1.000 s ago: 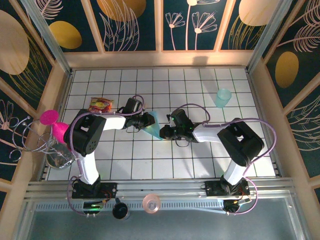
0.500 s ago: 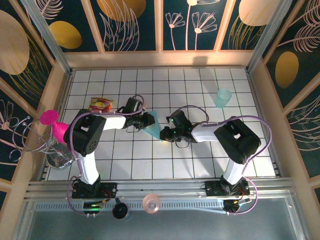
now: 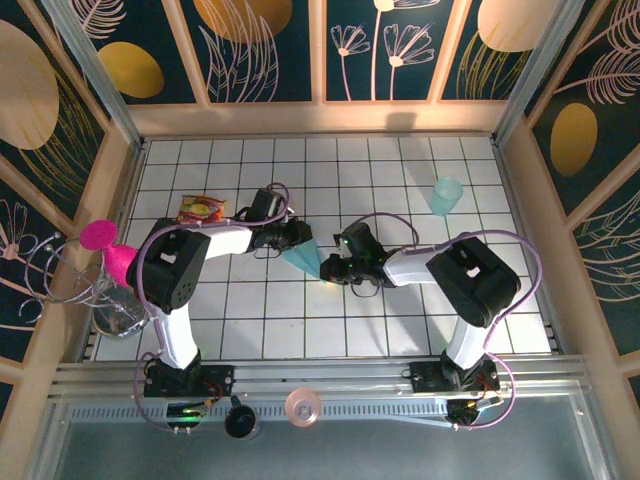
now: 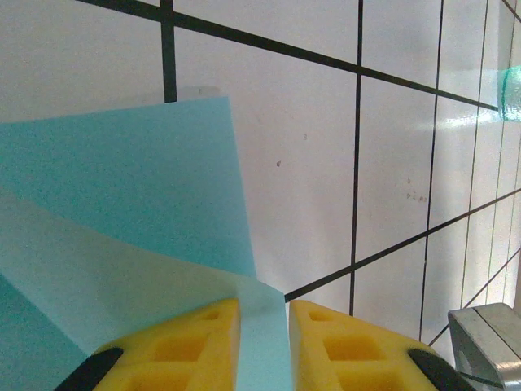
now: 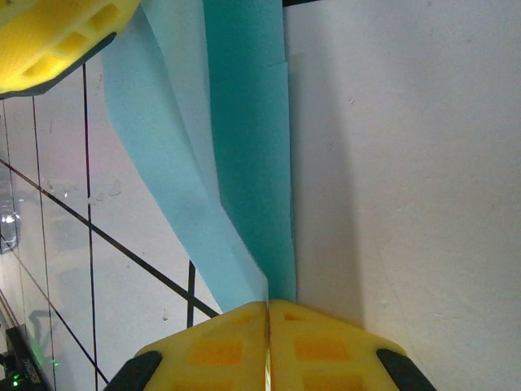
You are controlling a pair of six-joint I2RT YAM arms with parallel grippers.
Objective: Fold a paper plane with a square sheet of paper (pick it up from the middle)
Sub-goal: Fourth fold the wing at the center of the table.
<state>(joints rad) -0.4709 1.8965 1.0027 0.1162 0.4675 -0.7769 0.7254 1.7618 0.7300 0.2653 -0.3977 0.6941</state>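
Handling the partly folded light-blue paper sheet point(image 3: 303, 257) from both sides above the tiled table point(image 3: 400, 330) centre: the left gripper point(image 4: 262, 338) is part open at a layered edge, while the right gripper point(image 5: 269, 322) nips the opposite tip with its pads pressed together — probably to hold the layers aligned for creasing.

The sheet of paper point(image 3: 303, 258) was plain light blue. The table point(image 3: 400, 330) was white tile with a black grid. The left claw point(image 4: 262, 308) and right claw point(image 5: 268, 308) had yellow pads. The cup point(image 3: 446, 196) was translucent teal.
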